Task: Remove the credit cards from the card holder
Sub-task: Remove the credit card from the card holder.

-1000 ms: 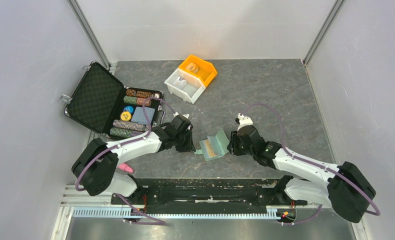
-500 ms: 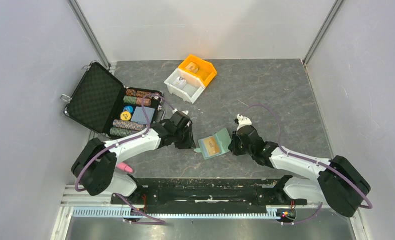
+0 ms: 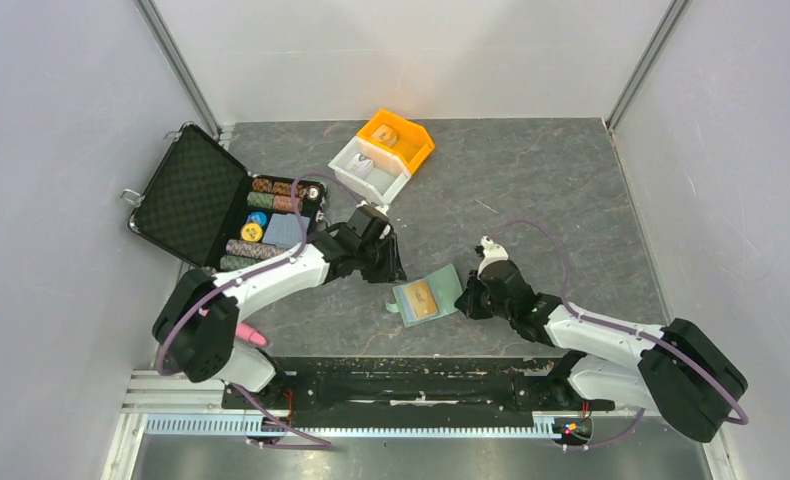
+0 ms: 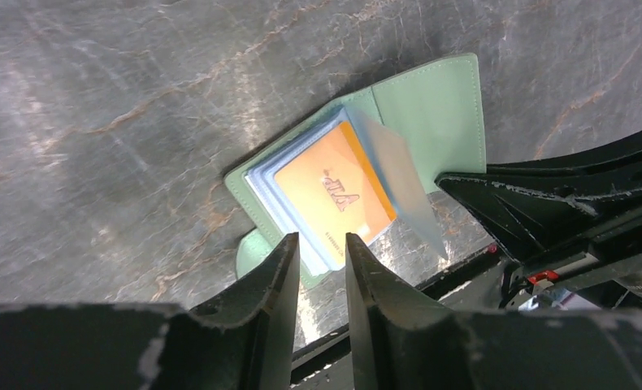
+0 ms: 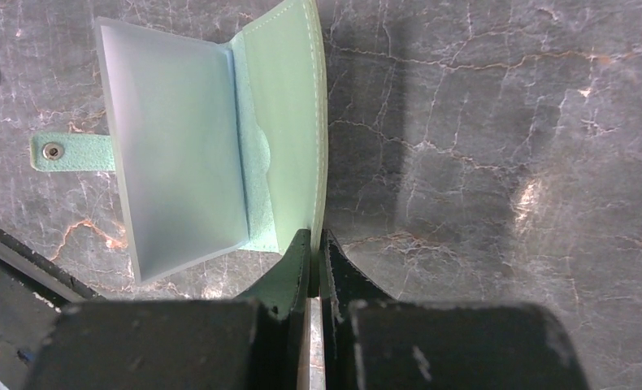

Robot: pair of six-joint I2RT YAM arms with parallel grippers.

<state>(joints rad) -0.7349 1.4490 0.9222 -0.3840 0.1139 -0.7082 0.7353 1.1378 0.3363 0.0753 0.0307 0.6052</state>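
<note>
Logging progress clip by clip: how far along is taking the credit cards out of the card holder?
Done: the card holder lies open, its orange card exposed in a clear pocket. In hand: the right gripper is shut on the holder's cover edge; the left gripper hangs open near the orange card, empty. Left: every card; none is out yet.

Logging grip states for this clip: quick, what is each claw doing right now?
Left claw: open, holding nothing.
Right claw: closed, pinching the edge of the card holder.
</note>
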